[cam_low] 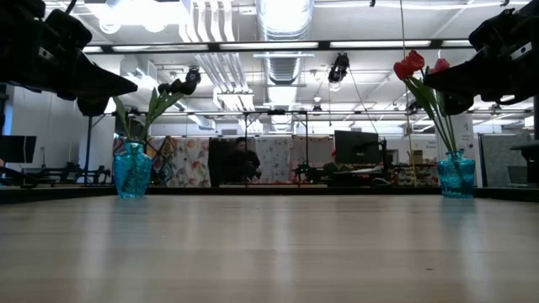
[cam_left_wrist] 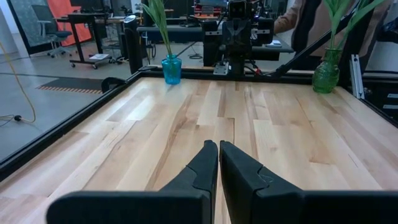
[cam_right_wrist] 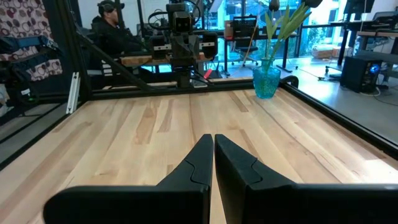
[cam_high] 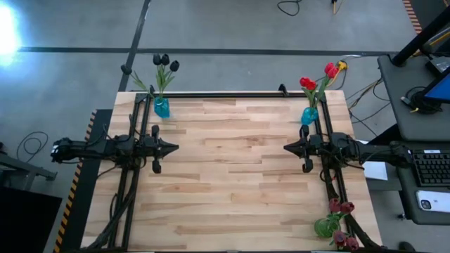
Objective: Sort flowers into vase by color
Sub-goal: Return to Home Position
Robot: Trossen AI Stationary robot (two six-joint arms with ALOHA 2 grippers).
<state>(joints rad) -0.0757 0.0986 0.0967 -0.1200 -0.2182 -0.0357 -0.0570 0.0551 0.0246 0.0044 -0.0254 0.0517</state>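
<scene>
Black tulips [cam_high: 164,62] stood upright in a blue vase [cam_high: 162,107] at the far left corner of the counter [cam_high: 232,190], red tulips [cam_high: 316,77] far right, dark red tulips [cam_high: 340,206] in a green vase [cam_high: 325,227] near right. Left end effector [cam_high: 174,147] and right end effector [cam_high: 287,147] faced across bare wood, fingers together, empty.

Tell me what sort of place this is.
Probably a robotics lab or workshop: exposed ceiling ducts, a concrete floor with loose cables around the wooden table, and a monitor beyond it.

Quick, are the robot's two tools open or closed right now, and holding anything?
Left tool: closed, holding nothing.
Right tool: closed, holding nothing.
</scene>
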